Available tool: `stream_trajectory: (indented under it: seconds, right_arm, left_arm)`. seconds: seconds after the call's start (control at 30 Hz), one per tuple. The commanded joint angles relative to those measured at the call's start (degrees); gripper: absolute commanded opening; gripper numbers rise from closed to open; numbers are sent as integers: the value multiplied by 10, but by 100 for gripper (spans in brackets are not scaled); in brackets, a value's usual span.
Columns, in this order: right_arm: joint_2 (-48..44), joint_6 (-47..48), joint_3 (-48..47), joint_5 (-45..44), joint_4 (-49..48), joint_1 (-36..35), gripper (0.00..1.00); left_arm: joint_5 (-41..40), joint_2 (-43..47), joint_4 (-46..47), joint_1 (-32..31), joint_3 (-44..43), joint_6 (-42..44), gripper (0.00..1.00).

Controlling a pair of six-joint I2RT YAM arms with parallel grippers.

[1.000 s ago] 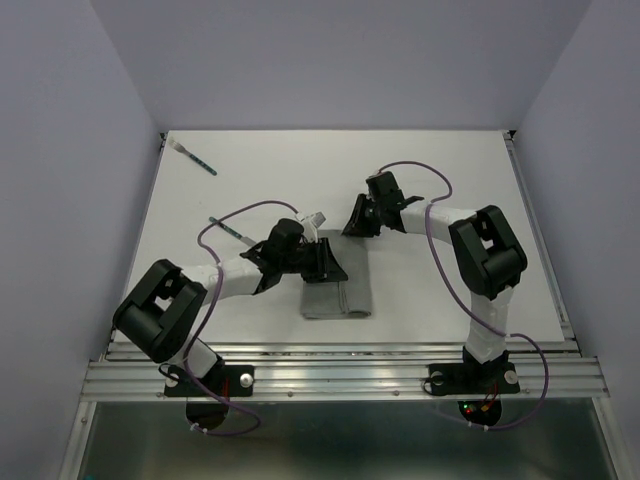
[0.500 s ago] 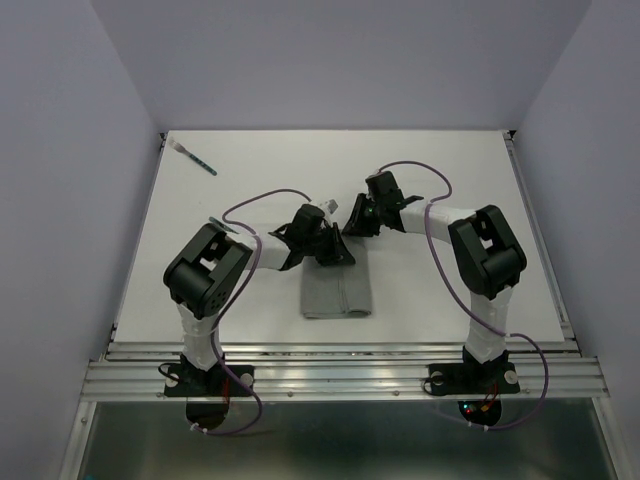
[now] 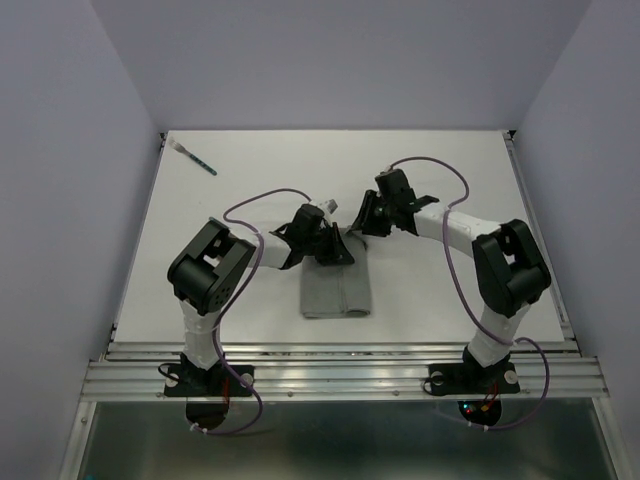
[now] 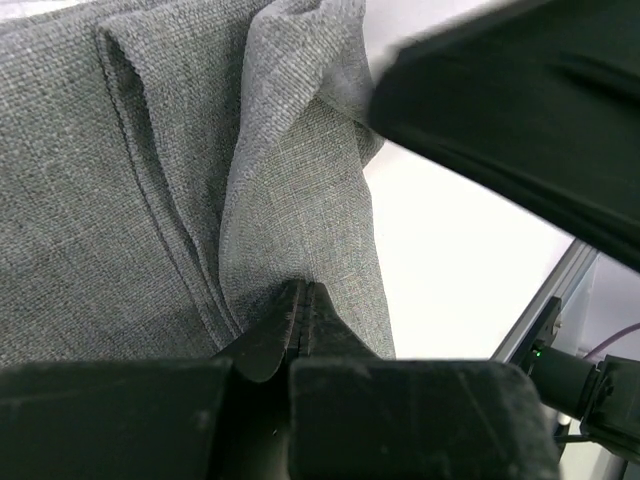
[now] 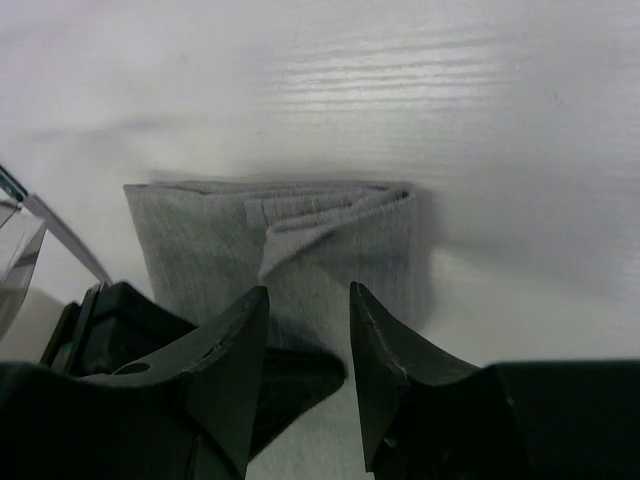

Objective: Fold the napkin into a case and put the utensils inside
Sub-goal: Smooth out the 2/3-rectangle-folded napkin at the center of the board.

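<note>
The left claw (image 4: 303, 300) clamps a layer at the far end of the folded grey cloth napkin (image 3: 336, 295), which lies lengthwise near-to-far, while the right claw (image 5: 308, 300) hovers there half-open and empty.

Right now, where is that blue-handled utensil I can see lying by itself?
In the top view the utensil lies near the far left corner of the table, well away from the folded napkin at the middle of the near side.

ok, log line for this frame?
left gripper: shut, pinching napkin fold | right gripper: open, above folded napkin's end | utensil: far-left on table, apart from napkin
</note>
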State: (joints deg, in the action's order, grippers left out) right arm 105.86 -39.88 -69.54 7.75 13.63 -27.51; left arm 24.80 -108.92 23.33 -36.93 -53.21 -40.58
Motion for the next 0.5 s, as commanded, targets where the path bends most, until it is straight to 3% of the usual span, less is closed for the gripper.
stream_trajectory:
  seconds: [0.0, 0.23, 0.33, 0.47]
  right_arm:
    - [-100, 1, 48, -6, -6, -5, 44]
    - [-167, -49, 185, 43, -112, -5, 34]
    - [-163, -69, 229, 100, -195, -5, 25]
    - [-146, -96, 262, 133, -250, -5, 23]
  left_arm:
    - [-5, 0, 4, 8, 13, 23, 0]
    - [2, 0, 11, 12, 24, 24, 0]
    - [4, 1, 15, 14, 29, 22, 0]
    - [9, 2, 20, 15, 31, 20, 0]
